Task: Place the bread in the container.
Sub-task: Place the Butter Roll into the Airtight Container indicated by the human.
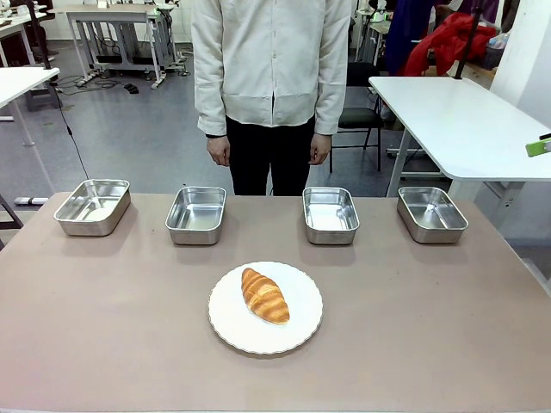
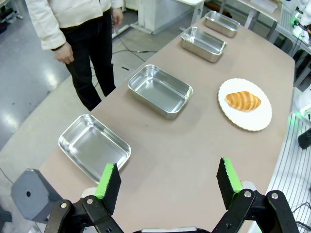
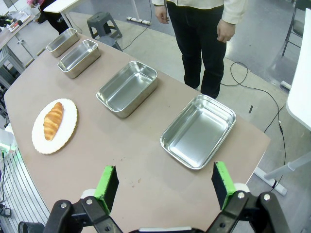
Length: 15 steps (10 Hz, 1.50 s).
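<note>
The left claw [image 2: 168, 165] hangs high over the counter [image 2: 184, 141], its green-padded jaws spread wide with nothing between them. The right claw [image 3: 164, 167] is just the same, wide apart and empty.

Farther in, at the middle of the counter, the bread [image 1: 265, 295] lies on a round white plate [image 1: 297, 327]. In the front view its long axis runs on a slant, from far-left to near-right, so a claw coming down would probably need its jaws set across that slant, on the narrow flanks. In the left claw's own view the bread lies ahead and to the right; in the right claw's, ahead and to the left (the plate sits almost dead centre, so neither arm is plainly nearer).

Beyond the plate, four empty steel pans [image 1: 196, 215] stand in a row along the far edge, well apart from one another. The two inner ones are nearest the bread, but I cannot tell which pan is to take it. Behind them a person [image 1: 272, 86] stands, arms hanging down.
</note>
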Each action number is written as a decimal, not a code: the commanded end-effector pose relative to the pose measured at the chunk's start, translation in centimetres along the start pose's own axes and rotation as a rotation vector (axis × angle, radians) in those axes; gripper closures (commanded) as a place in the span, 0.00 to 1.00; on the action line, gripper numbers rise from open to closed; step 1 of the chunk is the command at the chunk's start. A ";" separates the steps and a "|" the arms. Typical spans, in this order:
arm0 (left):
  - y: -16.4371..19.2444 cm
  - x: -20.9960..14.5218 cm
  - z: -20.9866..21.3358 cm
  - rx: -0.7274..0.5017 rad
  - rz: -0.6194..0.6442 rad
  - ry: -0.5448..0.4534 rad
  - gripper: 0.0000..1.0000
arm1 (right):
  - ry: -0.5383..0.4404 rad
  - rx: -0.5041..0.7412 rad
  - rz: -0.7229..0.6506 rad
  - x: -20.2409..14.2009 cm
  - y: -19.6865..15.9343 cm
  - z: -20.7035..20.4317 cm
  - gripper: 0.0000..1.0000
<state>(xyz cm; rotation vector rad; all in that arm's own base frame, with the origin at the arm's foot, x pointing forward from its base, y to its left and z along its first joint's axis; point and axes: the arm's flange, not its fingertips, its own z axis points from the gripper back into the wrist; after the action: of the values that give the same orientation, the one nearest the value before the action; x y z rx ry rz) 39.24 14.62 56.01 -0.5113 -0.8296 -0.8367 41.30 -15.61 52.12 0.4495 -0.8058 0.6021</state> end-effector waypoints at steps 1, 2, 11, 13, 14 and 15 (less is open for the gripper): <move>-0.1 0.1 0.0 -0.005 -0.008 -0.015 0.00 | -0.021 0.005 0.011 0.2 -0.1 -0.1 0.00; -0.1 0.1 0.0 -0.005 -0.008 -0.015 0.00 | -0.021 0.005 0.011 0.2 -0.1 -0.1 0.00; -0.1 0.1 0.0 -0.005 -0.008 -0.015 0.00 | -0.021 0.005 0.011 0.2 -0.1 -0.1 0.00; -0.1 0.1 0.0 -0.005 -0.008 -0.015 0.00 | -0.021 0.005 0.011 0.2 -0.1 -0.1 0.00; -0.1 0.1 0.0 -0.005 -0.008 -0.015 0.00 | -0.021 0.005 0.011 0.2 -0.1 -0.1 0.00; -0.1 0.1 0.0 -0.005 -0.008 -0.015 0.00 | -0.021 0.005 0.011 0.2 -0.1 -0.1 0.00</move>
<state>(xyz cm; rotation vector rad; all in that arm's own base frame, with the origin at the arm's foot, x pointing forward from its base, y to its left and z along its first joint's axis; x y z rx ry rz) 39.24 14.62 56.01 -0.5113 -0.8296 -0.8367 41.30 -15.61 52.11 0.4496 -0.8057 0.6021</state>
